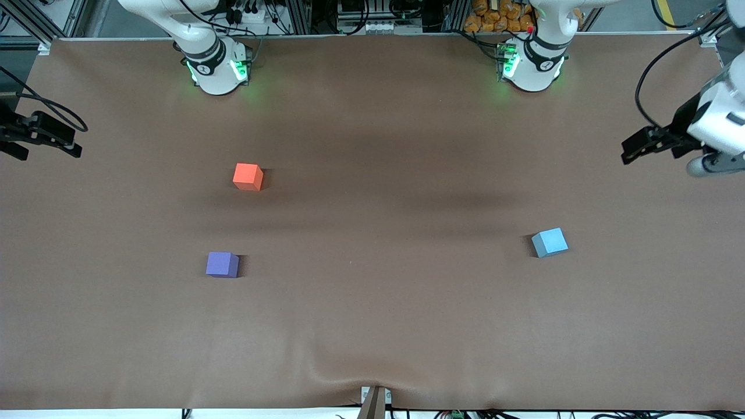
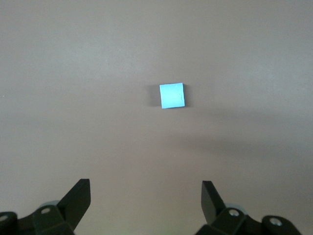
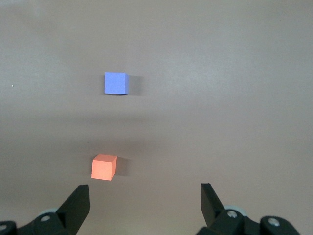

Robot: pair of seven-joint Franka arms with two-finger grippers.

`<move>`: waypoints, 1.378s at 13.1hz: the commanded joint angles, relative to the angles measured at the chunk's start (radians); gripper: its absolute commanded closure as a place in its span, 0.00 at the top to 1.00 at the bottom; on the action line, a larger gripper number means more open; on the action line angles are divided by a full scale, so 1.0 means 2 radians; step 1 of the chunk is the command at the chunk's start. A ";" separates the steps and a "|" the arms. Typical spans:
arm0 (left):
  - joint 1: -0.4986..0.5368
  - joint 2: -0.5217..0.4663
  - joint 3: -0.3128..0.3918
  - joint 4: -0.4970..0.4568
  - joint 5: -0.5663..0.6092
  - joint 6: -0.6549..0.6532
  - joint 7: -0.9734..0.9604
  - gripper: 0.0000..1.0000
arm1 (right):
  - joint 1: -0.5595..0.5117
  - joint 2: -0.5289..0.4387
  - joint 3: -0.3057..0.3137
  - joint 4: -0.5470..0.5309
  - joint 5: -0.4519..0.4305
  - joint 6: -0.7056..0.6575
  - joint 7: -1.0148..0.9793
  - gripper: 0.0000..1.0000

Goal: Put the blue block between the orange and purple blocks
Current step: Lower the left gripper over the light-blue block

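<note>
Three cubes lie apart on the brown table (image 1: 372,326); both arms wait, claws spread and empty.
Blue block (image 1: 549,242) sits at the front view's lower right; orange block (image 1: 248,176) and purple block (image 1: 222,264) centre-left; left gripper (image 2: 145,198) and right gripper (image 3: 145,199) hang high over the table's ends.

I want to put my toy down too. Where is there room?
Lots of bare table lies between the blue block and the orange block and purple block. The gap between orange and purple is free too. Nowhere is crowded.

Brown cloth-covered desk (image 1: 372,326), wrinkled at the edge nearest the front camera. Orange packets (image 1: 495,17) and cables (image 1: 256,14) sit above the desk's top edge, between the bases.
</note>
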 commanded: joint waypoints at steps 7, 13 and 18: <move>0.015 0.085 -0.003 -0.104 -0.006 0.203 0.003 1.00 | 0.003 0.001 0.000 0.000 -0.003 0.005 0.001 1.00; 0.013 0.152 -0.005 -0.136 -0.003 0.320 0.004 1.00 | 0.043 0.008 0.000 0.000 0.003 0.028 0.002 1.00; 0.012 0.181 -0.005 -0.163 -0.001 0.391 0.005 1.00 | 0.049 0.016 0.000 -0.013 0.003 0.033 0.002 1.00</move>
